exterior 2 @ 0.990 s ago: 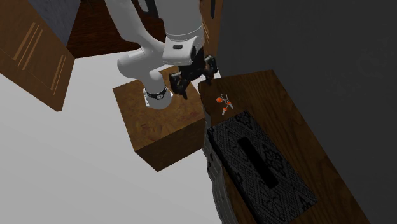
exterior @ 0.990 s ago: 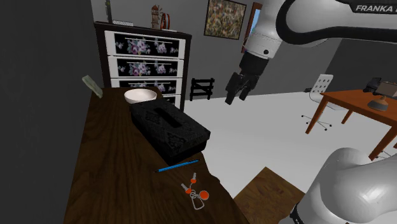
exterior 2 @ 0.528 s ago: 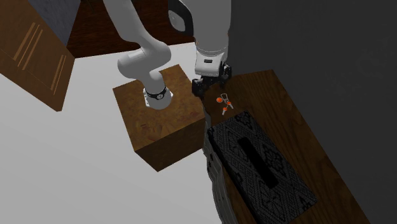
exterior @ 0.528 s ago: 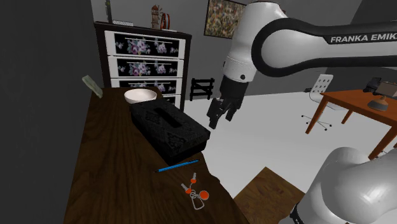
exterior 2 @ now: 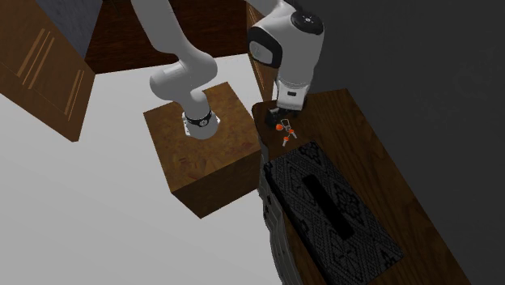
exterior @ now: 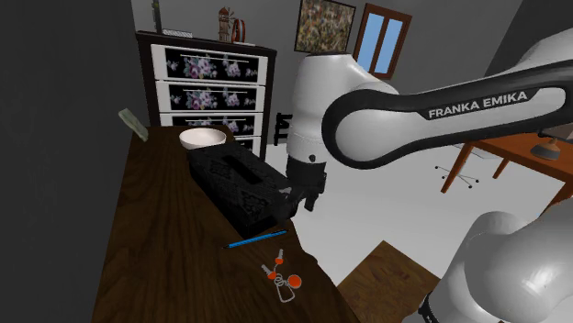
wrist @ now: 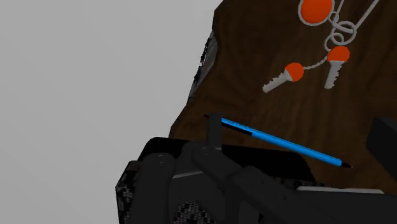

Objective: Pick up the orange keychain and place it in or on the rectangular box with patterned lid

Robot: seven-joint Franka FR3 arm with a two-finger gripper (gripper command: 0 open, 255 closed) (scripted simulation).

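Our black fingers (exterior: 310, 200) hang parted and empty; the orange keychain (wrist: 337, 54) lies apart from them, beyond a thin blue pen (wrist: 280, 141). Grey rings link its orange disc and two orange-headed keys.

We've got a dark grey wall (exterior: 55, 110), a floral-fronted chest of drawers (exterior: 216, 87), a framed painting (exterior: 324, 26), a blue-paned window (exterior: 381, 41), and pale grey floor (exterior: 386, 206).
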